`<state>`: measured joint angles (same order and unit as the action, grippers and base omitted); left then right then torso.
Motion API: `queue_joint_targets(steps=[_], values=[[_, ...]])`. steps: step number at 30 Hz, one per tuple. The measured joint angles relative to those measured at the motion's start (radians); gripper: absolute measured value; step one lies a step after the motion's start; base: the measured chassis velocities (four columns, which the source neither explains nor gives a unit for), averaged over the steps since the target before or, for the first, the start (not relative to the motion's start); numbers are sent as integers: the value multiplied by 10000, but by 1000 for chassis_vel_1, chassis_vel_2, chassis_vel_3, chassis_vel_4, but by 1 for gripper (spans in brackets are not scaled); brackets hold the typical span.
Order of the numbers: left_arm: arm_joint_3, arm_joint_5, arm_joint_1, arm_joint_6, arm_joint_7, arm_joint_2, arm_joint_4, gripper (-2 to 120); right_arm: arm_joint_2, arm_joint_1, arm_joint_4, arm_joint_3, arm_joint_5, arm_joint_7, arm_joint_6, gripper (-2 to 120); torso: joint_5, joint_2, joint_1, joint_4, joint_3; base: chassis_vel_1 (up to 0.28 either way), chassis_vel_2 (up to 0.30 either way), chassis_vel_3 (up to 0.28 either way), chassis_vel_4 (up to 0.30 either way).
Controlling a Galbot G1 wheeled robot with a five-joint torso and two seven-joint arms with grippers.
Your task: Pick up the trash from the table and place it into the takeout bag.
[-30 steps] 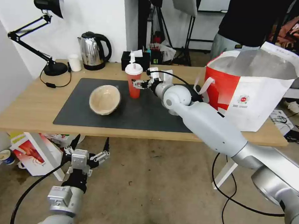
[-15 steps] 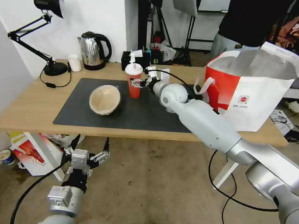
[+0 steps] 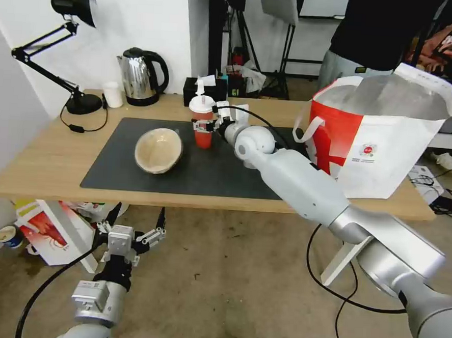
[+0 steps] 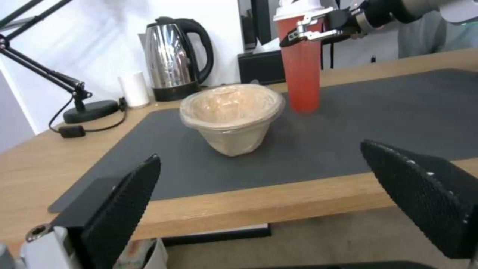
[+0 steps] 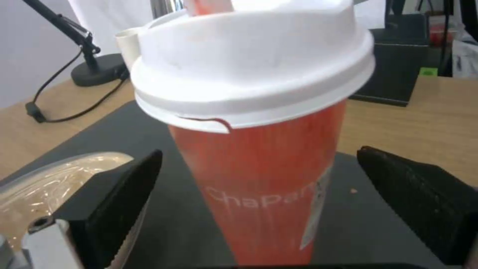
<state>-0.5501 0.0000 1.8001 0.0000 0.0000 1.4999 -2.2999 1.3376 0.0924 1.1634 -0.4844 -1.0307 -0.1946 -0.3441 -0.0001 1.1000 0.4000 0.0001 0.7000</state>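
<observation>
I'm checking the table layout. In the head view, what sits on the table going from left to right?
Desk lamp → small white cup → kettle → tan paper bowl → red drink cup → takeout bag.

You have bright, even room light — soft shadows only, faint under the tan bowl (image 4: 231,117). The kettle (image 3: 139,77) shows glare streaks. Head view bows straight lines at its edges; the right wrist view blurs the cup lid (image 5: 254,59) up close.
</observation>
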Motion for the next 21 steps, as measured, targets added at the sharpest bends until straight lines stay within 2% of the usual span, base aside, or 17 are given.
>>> queue_joint_targets(steps=[21], values=[[0, 0, 0, 0, 0, 0, 0, 100, 256, -39, -659, 81, 158, 436, 420, 99, 1, 0, 0, -1, 0, 0, 0, 0, 0]])
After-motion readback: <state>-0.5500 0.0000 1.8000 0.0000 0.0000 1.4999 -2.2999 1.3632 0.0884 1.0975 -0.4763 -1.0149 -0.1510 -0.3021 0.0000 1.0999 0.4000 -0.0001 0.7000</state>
